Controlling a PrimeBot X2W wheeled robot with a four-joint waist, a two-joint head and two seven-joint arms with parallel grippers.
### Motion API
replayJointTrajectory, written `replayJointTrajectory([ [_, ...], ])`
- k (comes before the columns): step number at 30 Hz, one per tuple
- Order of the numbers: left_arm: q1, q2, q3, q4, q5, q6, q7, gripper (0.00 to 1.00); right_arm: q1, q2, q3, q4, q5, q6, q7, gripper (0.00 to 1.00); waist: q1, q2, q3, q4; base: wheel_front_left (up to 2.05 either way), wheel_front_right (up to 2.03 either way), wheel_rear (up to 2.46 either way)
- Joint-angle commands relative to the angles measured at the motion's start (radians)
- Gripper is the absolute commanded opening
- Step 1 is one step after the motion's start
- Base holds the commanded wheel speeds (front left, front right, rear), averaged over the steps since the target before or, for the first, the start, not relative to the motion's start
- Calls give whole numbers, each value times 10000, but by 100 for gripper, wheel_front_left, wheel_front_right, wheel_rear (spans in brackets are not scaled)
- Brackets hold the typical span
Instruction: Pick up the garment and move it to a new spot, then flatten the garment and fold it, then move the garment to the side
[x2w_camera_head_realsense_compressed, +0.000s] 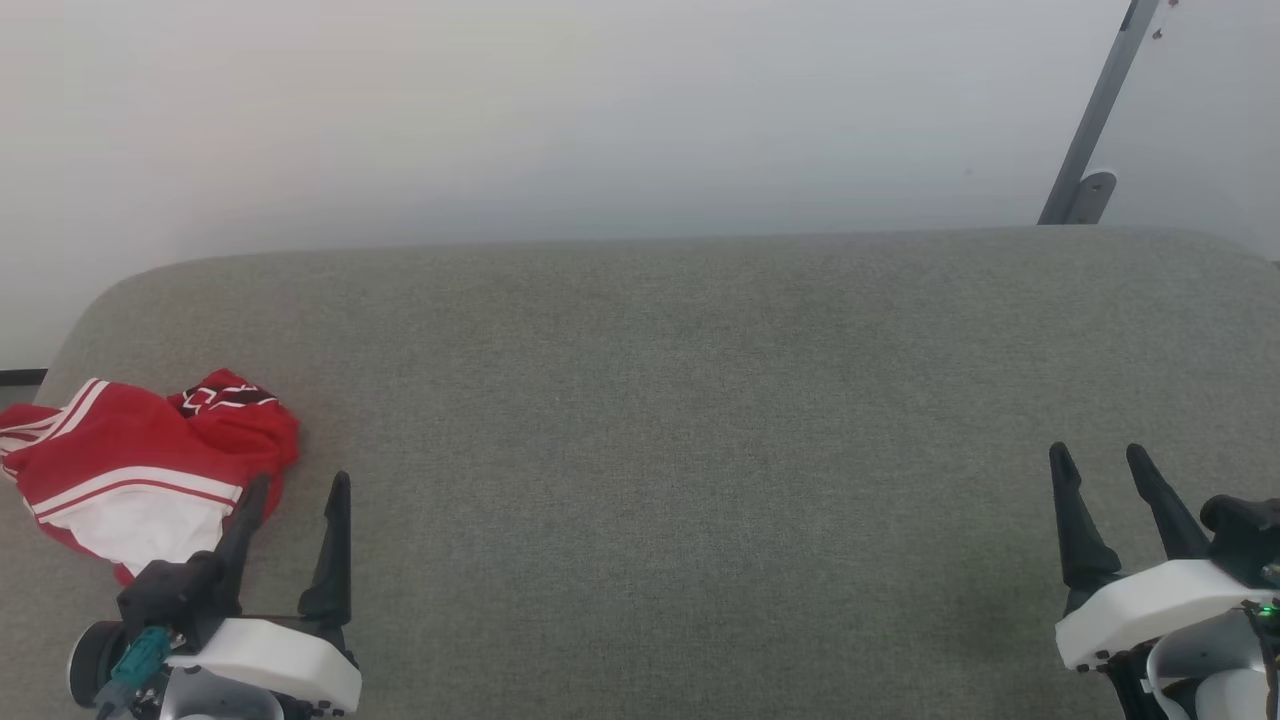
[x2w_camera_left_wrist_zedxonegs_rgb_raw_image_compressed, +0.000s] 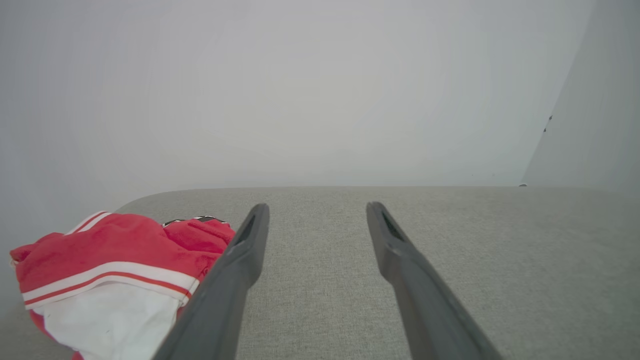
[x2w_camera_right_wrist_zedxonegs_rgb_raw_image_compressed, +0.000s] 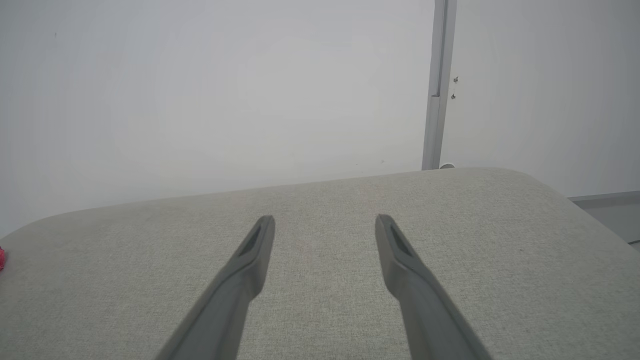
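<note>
Found the red jersey T-shirt (x2w_camera_head_realsense_compressed: 150, 460) crumpled in a heap at about eight o'clock on the grey fabric-covered surface (x2w_camera_head_realsense_compressed: 640, 400), hard against its rounded left edge. Seemed to trail one striped fold past that edge, though hard to tell. Saw white sleeve cloth and red-and-white trim uppermost, with a scrap of dark print on the heap's far side.

Noted the left gripper (x2w_camera_head_realsense_compressed: 300, 480) at seven o'clock, jaws spread wide and holding nothing, its outer finger crossing in front of the shirt's right side. Saw the right gripper (x2w_camera_head_realsense_compressed: 1098, 452) at five o'clock, likewise spread wide and empty, well apart from the shirt.

Found a broad open stretch of grey cloth between the two grippers, running out to the far edge at twelve o'clock. Saw that edge curve down at both corners against a pale wall (x2w_camera_head_realsense_compressed: 500, 120). Noted a slanted grey metal rail (x2w_camera_head_realsense_compressed: 1095, 110) at one o'clock, behind the far edge.
</note>
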Motion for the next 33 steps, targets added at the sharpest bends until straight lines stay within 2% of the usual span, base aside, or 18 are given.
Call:
replayJointTrajectory([
  [1, 49, 39, 6, 0, -72, -26, -42, 100, 109, 4, 25, -41, -64, 4, -84, 100, 0, 0, -1, -8, 0, 0, 0],
  [9, -24, -21, 21, 78, -320, -27, -42, 100, 104, 31, 68, -87, -6, 4, -96, 100, 0, 0, -2, 39, 0, 0, 0],
  [13, -193, -18, 149, 346, -535, -28, -44, 100, 107, -23, 204, -111, 18, 4, -63, 100, 0, 0, -53, 328, 0, 0, 0],
  [33, -340, 490, 577, 849, -1102, 7, 60, 100, -200, 105, 1502, 579, 252, 4, -191, 100, 0, 0, -649, 3364, 0, 0, 0],
])
